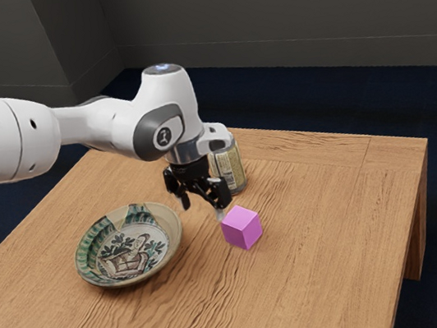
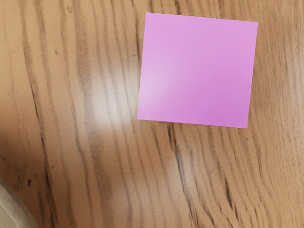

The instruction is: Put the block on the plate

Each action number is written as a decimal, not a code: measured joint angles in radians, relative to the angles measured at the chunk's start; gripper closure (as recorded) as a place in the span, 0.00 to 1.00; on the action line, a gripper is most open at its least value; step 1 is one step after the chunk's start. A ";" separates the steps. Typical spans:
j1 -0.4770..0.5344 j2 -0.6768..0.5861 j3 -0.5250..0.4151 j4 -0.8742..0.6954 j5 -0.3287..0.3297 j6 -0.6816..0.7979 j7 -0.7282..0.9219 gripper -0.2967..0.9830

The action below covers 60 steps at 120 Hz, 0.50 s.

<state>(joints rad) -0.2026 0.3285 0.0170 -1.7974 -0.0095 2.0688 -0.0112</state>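
- One pink block is seen on the surface, apart from the plate!
- The pincer is spread open near it, nothing gripped; the approach, it seems, is being made.
- Next, better centring over the block is called for, then it must be straddled low and squeezed.

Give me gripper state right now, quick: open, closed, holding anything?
Gripper: open and empty, above the table near the pink block.
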 joint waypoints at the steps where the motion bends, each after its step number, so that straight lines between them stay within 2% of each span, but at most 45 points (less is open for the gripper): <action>1: 0.000 0.006 0.000 0.006 -0.001 0.005 0.001 0.23; 18: -0.004 0.103 0.000 0.085 -0.006 0.062 0.009 0.23; 60: -0.023 0.246 0.000 0.189 -0.006 0.127 0.018 0.23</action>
<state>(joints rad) -0.2256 0.5747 0.0169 -1.6085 -0.0153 2.1961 0.0068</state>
